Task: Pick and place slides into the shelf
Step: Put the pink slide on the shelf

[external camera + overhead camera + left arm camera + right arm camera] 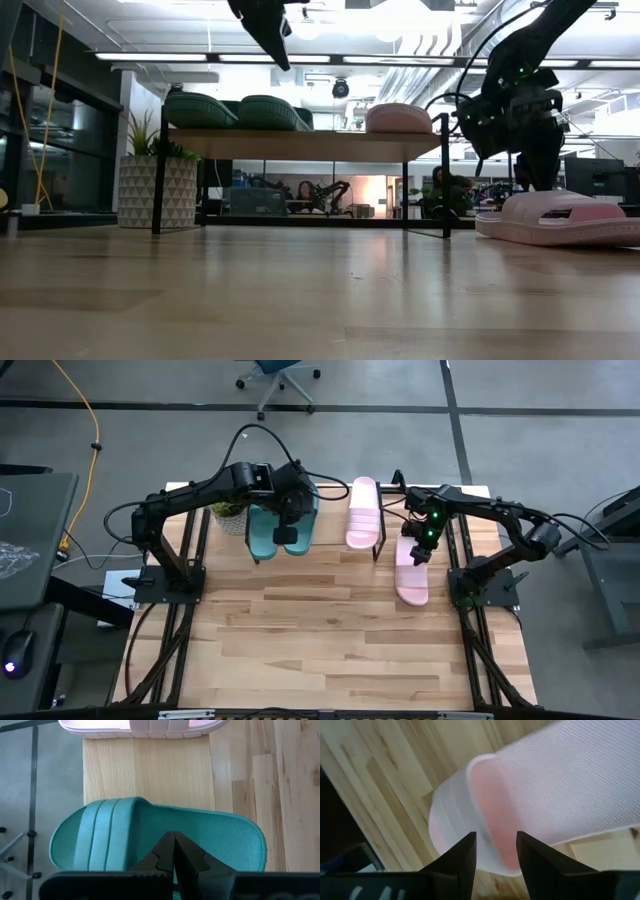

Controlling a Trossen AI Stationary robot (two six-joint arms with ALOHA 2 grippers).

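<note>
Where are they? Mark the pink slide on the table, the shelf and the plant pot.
pink slide on the table (560, 212), low view, strap top.
shelf (300, 143), low view, plank's front edge.
plant pot (157, 190), low view, patterned wall.

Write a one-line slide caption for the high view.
Right gripper open over the last pink slide on the table; left gripper shut above the teal slides on the shelf.

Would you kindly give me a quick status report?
Left gripper shut, above teal slides on shelf. Right gripper open over pink slide on table. Nothing blocking.
</note>
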